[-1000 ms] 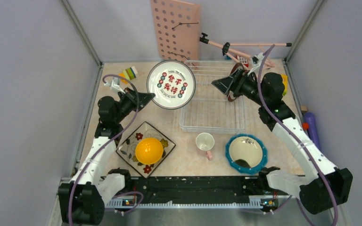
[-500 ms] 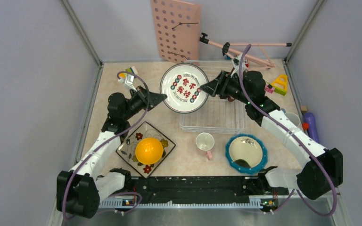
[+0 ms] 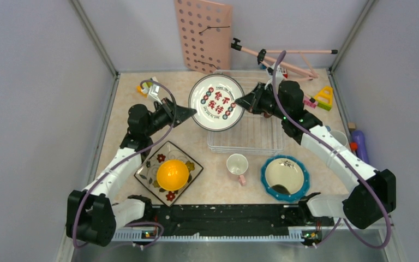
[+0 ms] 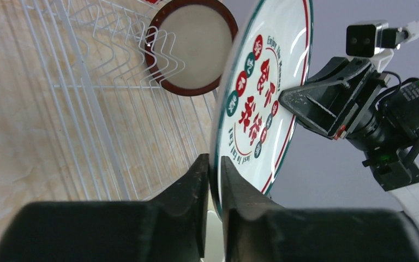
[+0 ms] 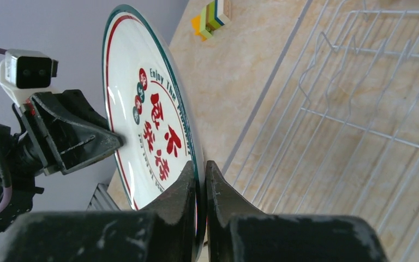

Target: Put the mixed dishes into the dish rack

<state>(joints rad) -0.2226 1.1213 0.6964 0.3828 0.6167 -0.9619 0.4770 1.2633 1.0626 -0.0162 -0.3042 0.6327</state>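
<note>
A white round plate [image 3: 216,102] with a green and red rim and red characters is held face up over the left end of the white wire dish rack [image 3: 251,136]. My left gripper [image 3: 193,113] is shut on its left rim, which shows between the fingers in the left wrist view [image 4: 214,164]. My right gripper [image 3: 240,102] is shut on the opposite rim [image 5: 199,166]. A brown-rimmed round plate [image 4: 193,46] stands among the rack's prongs. The yellow-orange bowl [image 3: 172,174] sits on the square floral plate [image 3: 190,164]. The pink cup [image 3: 237,164] and teal dish [image 3: 285,177] stand near the front.
The pink pegboard [image 3: 203,34] leans on the back wall beside a pink stand [image 3: 283,54]. Toy blocks lie at the back left [image 3: 144,87] and back right [image 3: 322,98]. A purple bottle [image 3: 359,144] lies beside the right wall.
The plate has moved right, over the rack's left end, with the left arm following. The right gripper came in from the right and shut on the plate's right rim.
</note>
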